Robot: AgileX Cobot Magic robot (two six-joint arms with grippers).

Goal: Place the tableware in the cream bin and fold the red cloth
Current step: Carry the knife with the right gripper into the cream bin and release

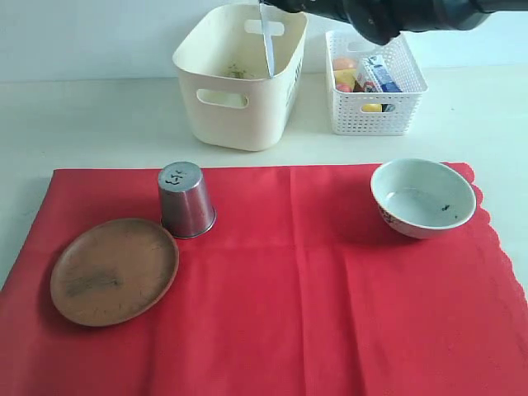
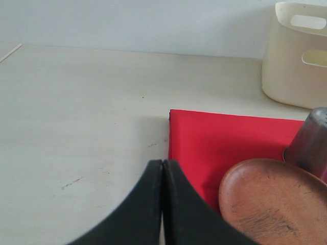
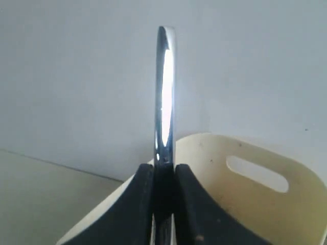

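Over cream bin (image 1: 247, 128), knife (image 1: 267, 41), basket (image 1: 371, 120) beside

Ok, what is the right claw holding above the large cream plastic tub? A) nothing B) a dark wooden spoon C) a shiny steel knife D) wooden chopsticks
C: the right claw is shut on a slim shiny steel knife, its blade hanging over the large cream plastic tub.

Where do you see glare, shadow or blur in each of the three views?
Right wrist view: a bright glare streak runs along the steel knife held in the black right tool. Exterior view: even, soft light; the tapered steel cup casts only a faint shadow on the large red cloth. Left wrist view: the black left tool is dark, without detail.
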